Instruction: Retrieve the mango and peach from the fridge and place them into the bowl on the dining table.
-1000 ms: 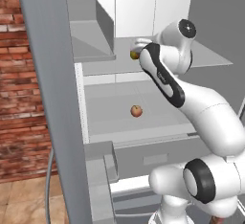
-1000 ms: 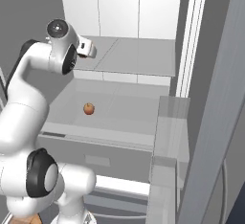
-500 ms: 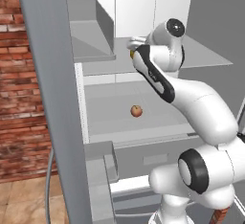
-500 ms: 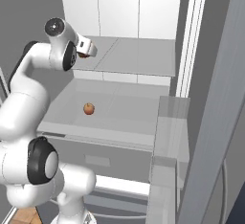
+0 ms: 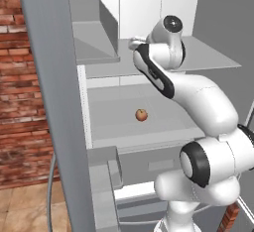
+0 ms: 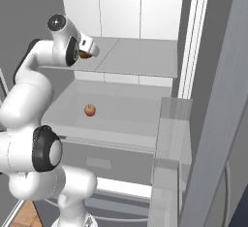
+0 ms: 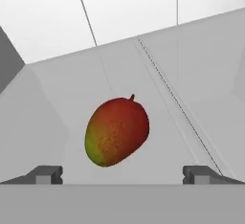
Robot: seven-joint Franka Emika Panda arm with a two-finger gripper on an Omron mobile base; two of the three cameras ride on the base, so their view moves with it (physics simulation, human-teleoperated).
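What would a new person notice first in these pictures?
The red and green mango lies on the upper shelf of the open fridge, straight ahead of the gripper, whose jaws stand wide apart and hold nothing. One shelf lower, the small peach sits alone.

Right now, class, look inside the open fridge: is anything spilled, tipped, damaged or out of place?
Nothing stands out. The mango lies whole on the upper shelf, ahead of the open gripper. The peach sits alone and intact on the shelf below. The fridge shelves look clean, with no spills.
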